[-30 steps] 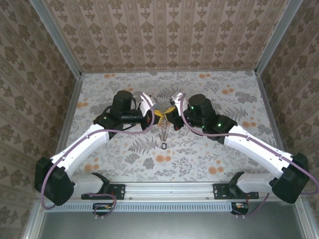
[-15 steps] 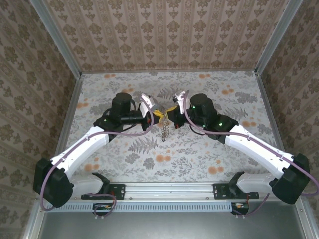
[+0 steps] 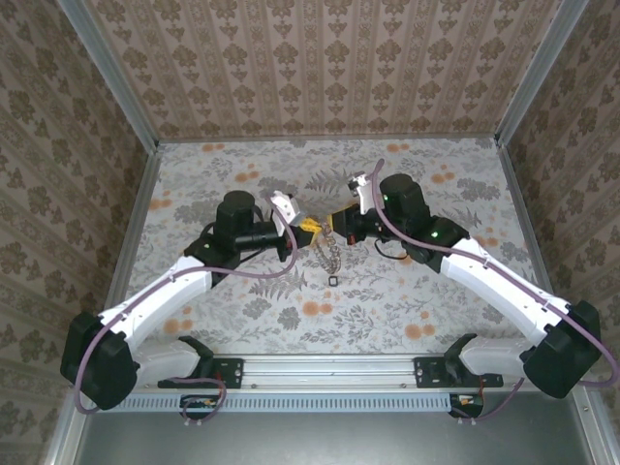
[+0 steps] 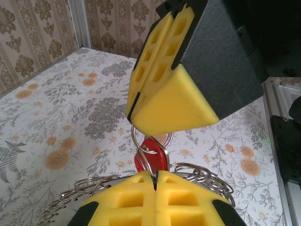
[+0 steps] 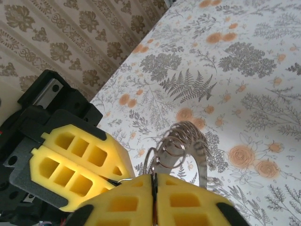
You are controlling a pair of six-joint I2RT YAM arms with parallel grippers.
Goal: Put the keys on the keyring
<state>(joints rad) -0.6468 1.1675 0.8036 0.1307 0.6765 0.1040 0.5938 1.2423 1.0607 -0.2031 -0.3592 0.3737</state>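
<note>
Overhead, finds the left gripper (image 3: pixel 308 228) and the right gripper (image 3: pixel 338 221) tip to tip over the table (image 3: pixel 242 165), with the keys (image 3: pixel 332 254) dangling at 6 o'clock of them and a black piece (image 3: pixel 332 280) lowest. On the left wrist, sees own yellow pads (image 4: pixel 127 200) clenched on the keyring (image 4: pixel 133 139) beside a red piece (image 4: pixel 159 160), with the right gripper at 12 o'clock pinching the same wire. On the right wrist, shows own pads squeezed on that ring, keys fanned at 1 o'clock.

The left hand (image 4: pixel 155 178) and right hand (image 4: pixel 133 112), pads pressed together, both pinch the thin keyring (image 4: pixel 133 141) beside a red piece (image 4: pixel 141 163).
</note>
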